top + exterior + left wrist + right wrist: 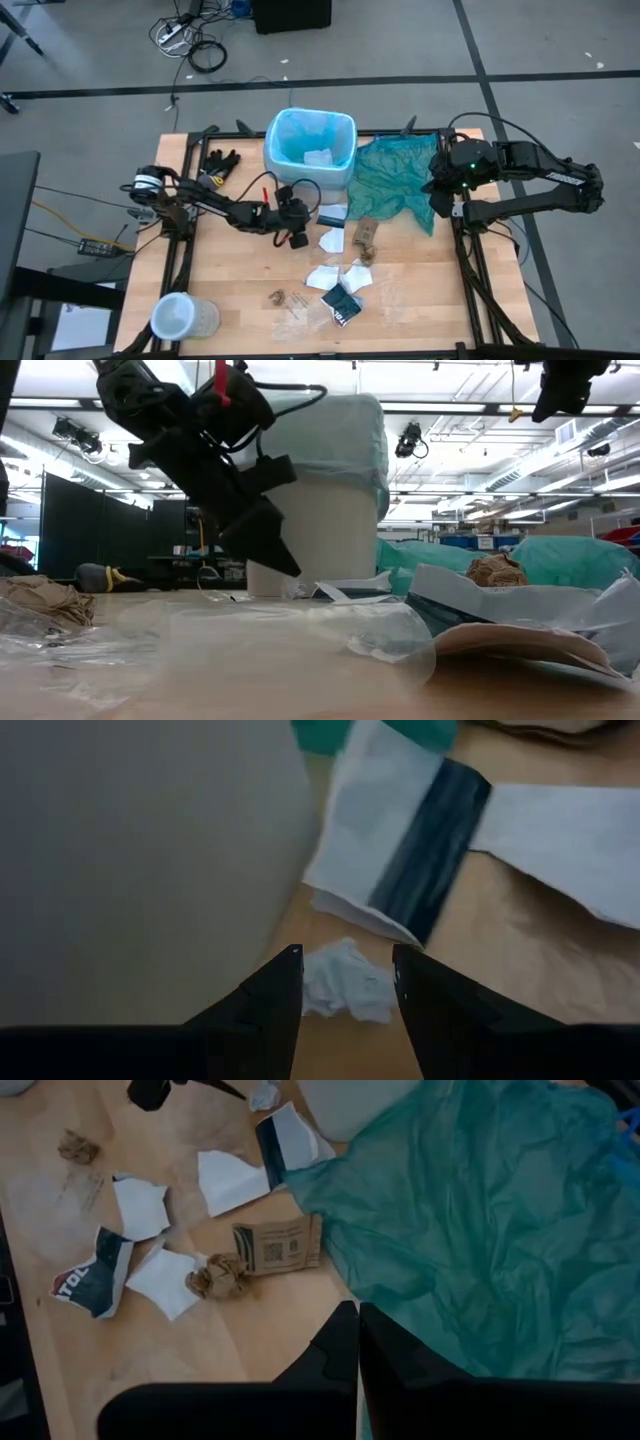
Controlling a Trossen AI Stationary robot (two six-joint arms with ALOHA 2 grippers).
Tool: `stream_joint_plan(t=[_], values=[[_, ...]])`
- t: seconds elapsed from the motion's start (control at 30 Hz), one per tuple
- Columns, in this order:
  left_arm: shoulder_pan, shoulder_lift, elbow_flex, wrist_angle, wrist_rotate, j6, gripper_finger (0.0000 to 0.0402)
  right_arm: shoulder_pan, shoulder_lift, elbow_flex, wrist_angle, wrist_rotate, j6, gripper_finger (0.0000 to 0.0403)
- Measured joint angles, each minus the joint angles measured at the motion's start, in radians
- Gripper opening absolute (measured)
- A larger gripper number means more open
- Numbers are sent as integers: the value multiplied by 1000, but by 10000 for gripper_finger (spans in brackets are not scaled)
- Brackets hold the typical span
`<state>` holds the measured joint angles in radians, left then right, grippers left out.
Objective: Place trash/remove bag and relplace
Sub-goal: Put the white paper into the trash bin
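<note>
Left wrist view shows the left gripper (347,982) with its fingers partly open on either side of a small crumpled white paper scrap (345,990) lying on the wooden table (520,950), just beside the white bin wall (140,860) and near a white-and-dark wrapper piece (410,840). From above, that gripper (297,232) hangs low in front of the bin (310,148), which is lined with the light blue bag (300,135) and already holds a white piece. More trash lies scattered on the table: white paper pieces (333,272), a brown cardboard bit (365,236) and a dark wrapper (340,303). The right gripper (358,1342) waits with fingers pressed together and empty above the teal-green plastic bag (470,1220) at the table's right. To do the pickup well, the left arm should probably settle until both fingertips bracket the crumpled scrap at table level, close squarely on its bulk without pinning the neighbouring wrapper, then lift clear of the bin rim before releasing over the liner.
</note>
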<state>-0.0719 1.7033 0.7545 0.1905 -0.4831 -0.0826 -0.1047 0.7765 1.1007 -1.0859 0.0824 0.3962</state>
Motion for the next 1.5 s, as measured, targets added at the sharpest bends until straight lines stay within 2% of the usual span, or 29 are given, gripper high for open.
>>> stream_joint_plan(t=[0.1,0.27,0.67,0.8,0.9,1.1,1.4,1.5], values=[[3,-1,7,1,-26,21,165,0,0,0,1,-2,4,1],[19,9,7,-3,10,17,165,0,0,0,1,-12,5,1],[23,107,9,40,47,-85,165,0,0,0,49,-87,7,1],[25,132,12,41,72,-167,162,0,0,0,87,-126,11,1],[28,136,12,26,134,-244,137,0,0,0,97,-131,19,1],[19,134,13,9,238,-327,19,0,0,0,97,-127,20,1],[14,90,106,-45,304,-336,13,0,0,0,97,-101,17,0],[13,59,167,-35,366,-334,12,0,0,0,97,-98,2,0]])
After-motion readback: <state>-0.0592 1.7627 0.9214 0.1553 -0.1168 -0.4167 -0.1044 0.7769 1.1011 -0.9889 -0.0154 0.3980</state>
